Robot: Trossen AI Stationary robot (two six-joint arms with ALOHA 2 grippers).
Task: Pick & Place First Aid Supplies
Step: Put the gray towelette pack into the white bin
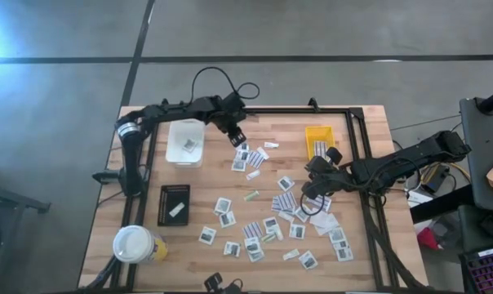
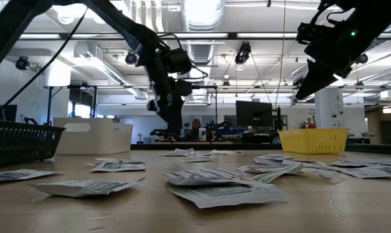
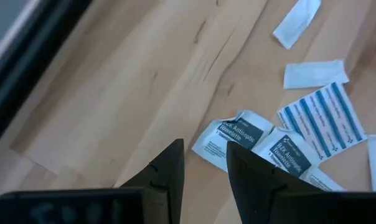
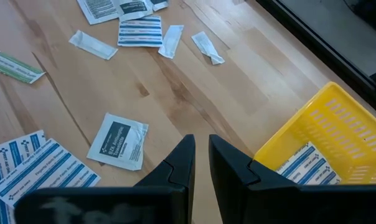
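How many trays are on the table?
3: the white tray at the far left, the black tray in front of it, the yellow tray at the far right. None looks hidden.

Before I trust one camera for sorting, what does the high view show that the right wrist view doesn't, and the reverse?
Only the high view shows the white tray, black tray, cup and left claw. Only the right wrist view makes the striped strips inside the yellow tray clear. Both show the yellow tray and scattered packets on the table.
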